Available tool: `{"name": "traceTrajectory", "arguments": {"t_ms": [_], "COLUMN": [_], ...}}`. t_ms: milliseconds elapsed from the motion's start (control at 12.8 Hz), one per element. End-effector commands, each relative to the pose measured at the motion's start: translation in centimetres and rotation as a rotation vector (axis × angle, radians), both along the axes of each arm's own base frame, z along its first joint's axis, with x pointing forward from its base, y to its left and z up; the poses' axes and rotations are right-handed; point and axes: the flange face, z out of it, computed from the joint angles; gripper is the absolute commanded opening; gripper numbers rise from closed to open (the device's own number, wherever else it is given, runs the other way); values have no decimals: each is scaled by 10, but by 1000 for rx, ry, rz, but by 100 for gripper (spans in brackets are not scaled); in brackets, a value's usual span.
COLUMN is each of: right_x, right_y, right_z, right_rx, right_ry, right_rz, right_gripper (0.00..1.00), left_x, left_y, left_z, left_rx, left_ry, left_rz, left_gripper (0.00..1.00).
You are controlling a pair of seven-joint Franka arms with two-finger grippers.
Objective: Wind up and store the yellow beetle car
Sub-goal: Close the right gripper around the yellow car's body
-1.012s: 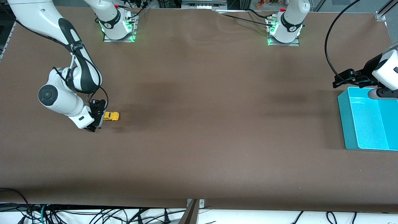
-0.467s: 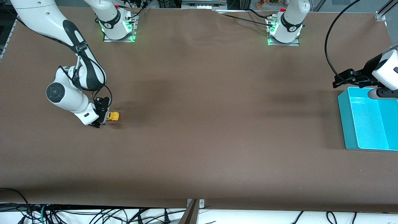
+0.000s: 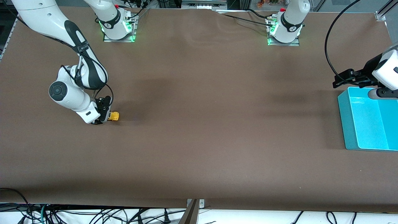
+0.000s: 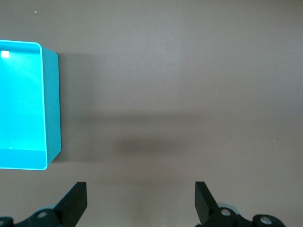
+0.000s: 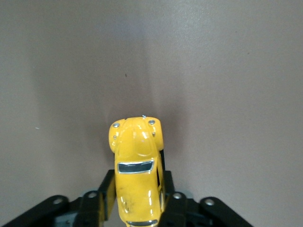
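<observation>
Item: yellow beetle car [image 3: 113, 116], a tiny glossy toy with a rounded, domed body and dark windows, standing on its wheels on the counter [image 3: 199, 130] toward the right arm's end. The right gripper [image 3: 104, 118] is down at counter level with its fingers [image 5: 107, 191] closed on the car's flanks near the rear, the nose pointing out from between them; gripping low and along the sides likely keeps the wheels on the surface so the car can be dragged back to wind it. Item: counter, a matte brown sheet, flat with faint ripples near the bases. Item: teal bin [image 3: 350, 124], an open rectangular plastic tub with smooth walls and rounded corners, seemingly empty, at the left arm's end of the counter, well apart from the car; probably the storage place. The left gripper [image 4: 141, 204] waits above the counter just beside the bin, its fingers spread wide and holding nothing.
</observation>
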Motion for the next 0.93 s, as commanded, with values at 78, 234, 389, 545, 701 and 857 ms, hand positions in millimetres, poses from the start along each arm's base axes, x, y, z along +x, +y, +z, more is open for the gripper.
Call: {"name": "traceTrajectory", "arguments": {"t_ms": [78, 234, 389, 545, 701, 857], "right_x": [-5, -6, -9, -9, -9, -11], "right_y": [-1, 6, 13, 19, 18, 16], "right_z": [3, 9, 16, 19, 12, -1], "right_rx": [-5, -2, -1, 3, 5, 11], "right_ry": [-2, 0, 29, 25, 26, 4], "right_rz": [15, 46, 68, 89, 95, 120], "right_gripper": [24, 25, 25, 25, 25, 25], "left_x": [3, 3, 4, 3, 3, 4], "left_y": [0, 0, 0, 0, 0, 0], "left_z": [5, 5, 4, 5, 5, 4], "left_rx": [-9, -9, -8, -9, -9, -9], "left_ry": [-9, -9, -7, -9, -9, -7], "left_rz": [10, 10, 10, 10, 8, 8], "left_gripper": [100, 100, 100, 100, 100, 100]}}
